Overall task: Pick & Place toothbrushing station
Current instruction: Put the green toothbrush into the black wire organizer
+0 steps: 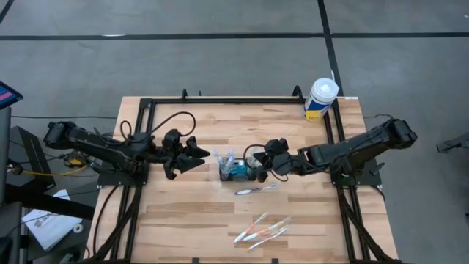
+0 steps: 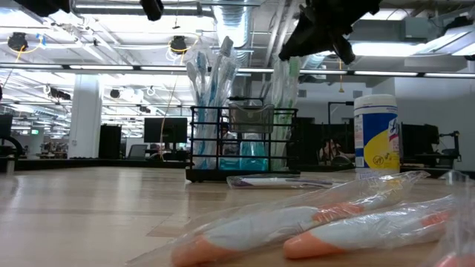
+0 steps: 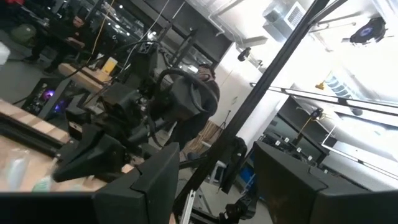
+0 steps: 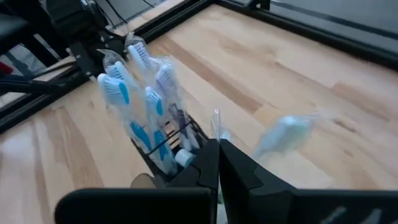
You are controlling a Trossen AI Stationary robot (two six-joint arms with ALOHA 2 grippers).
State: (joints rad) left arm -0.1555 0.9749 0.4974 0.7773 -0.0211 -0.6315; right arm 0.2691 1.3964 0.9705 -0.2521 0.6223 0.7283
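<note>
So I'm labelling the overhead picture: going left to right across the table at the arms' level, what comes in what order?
left gripper, open → toothbrushing station, holding wrapped toothbrushes → right gripper, shut, at the caddy's right end → white tub, farther back at the table's far right corner.

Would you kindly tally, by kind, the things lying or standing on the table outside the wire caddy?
Wrapped toothbrushes with orange handles: 3
Wrapped toothbrush lying next to the caddy: 1
White tub with yellow-blue label: 1
Total: 5
</note>
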